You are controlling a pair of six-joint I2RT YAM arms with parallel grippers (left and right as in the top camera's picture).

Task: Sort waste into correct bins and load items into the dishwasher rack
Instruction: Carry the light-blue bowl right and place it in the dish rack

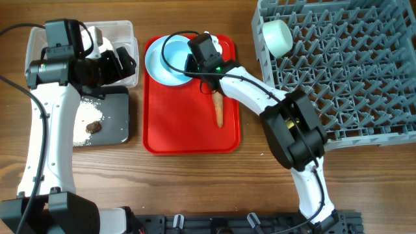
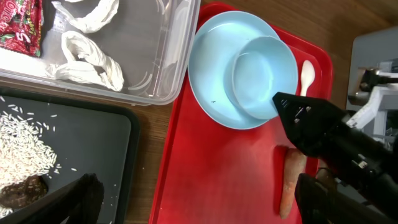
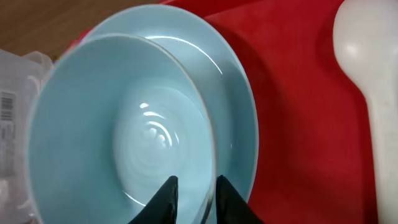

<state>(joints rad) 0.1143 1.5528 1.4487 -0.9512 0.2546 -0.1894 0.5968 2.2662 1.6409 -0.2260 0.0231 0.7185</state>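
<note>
Small bowl (image 2: pixel 261 74) on light-blue plate (image 2: pixel 210 81), white spoon (image 2: pixel 306 74) beside, carrot (image 2: pixel 290 186) on red tray (image 2: pixel 211 180)

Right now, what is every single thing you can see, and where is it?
rack: one, grey, right side of table
cup or bowl: one, pale, in the rack's corner; can't tell which
tray: one, red, middle
plate: one, light blue, on tray
bowl: one, light blue, on plate
spoon: one, white, on tray beside plate
carrot: one, orange, on tray
clear tub: one, left of tray
paper: crumpled white pieces, in clear tub
wrapper: one, red, in clear tub
black tub: one, beside clear tub
rice: many white grains, in black tub
lump: one, brown, in black tub
left pincer: black, open, over clear tub
right pincer: black, astride bowl's rim
</note>
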